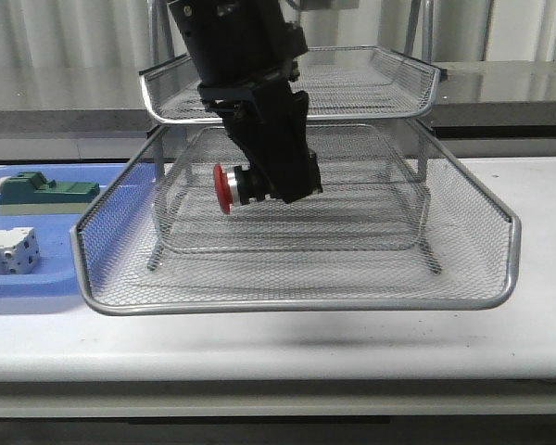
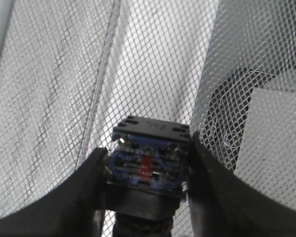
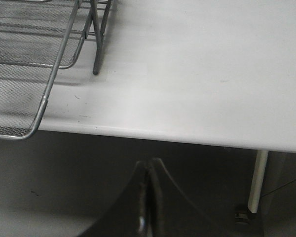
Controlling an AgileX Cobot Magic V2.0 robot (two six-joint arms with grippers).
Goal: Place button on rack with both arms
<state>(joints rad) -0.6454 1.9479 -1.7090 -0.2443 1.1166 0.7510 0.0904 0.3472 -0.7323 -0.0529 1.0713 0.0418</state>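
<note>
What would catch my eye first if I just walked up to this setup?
Probably the red-headed button, clamped sideways in the left gripper and held over the front tray of the big silver wire-mesh rack at the table's middle. To the left, a flat blue tray holds a green block and a white block. The right gripper sits shut and empty, off the table's edge.

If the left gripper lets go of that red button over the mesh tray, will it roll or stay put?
The button has a round red head and collar, so it may roll briefly. Its boxy blue-and-black body should probably stop that. The rack has rough wire mesh, which likely limits sliding. It looks rigid in the left gripper.
</note>
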